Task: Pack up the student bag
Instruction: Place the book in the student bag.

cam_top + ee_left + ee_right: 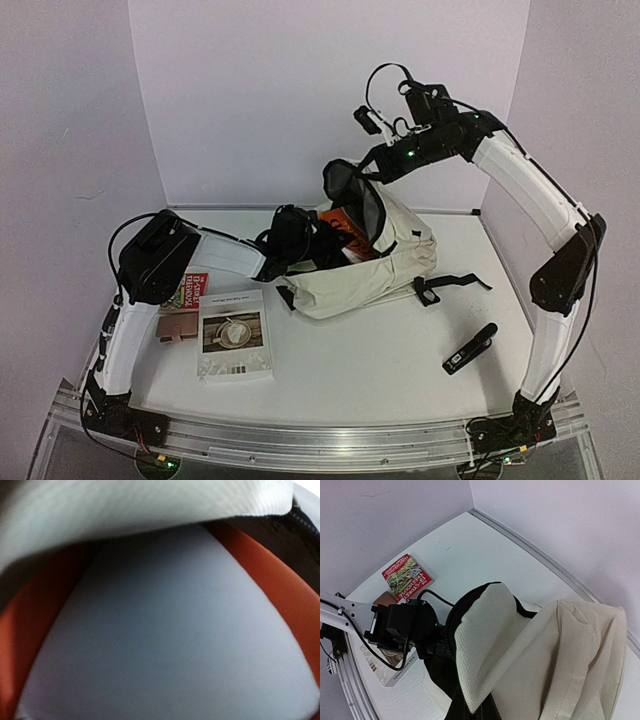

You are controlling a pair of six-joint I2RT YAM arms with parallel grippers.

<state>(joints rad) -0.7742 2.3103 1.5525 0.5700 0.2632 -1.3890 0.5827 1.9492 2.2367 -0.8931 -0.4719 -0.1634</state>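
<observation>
The cream student bag (370, 265) lies on its side mid-table with its mouth facing left. My right gripper (370, 172) is shut on the bag's top flap (485, 645) and holds it lifted, so the dark-lined mouth stands open. My left gripper (318, 243) reaches into the mouth; its fingers are hidden. An orange item (346, 222) shows inside the bag. In the left wrist view, cream fabric (125, 505) hangs overhead, above a blurred grey surface (170, 630) edged in orange.
A white book with a coffee picture (235, 335) lies front left, beside a brown wallet-like item (178, 325) and a red-green book (190, 290). A black stick-shaped item (470, 350) lies front right. Black straps (450, 285) trail from the bag's right side.
</observation>
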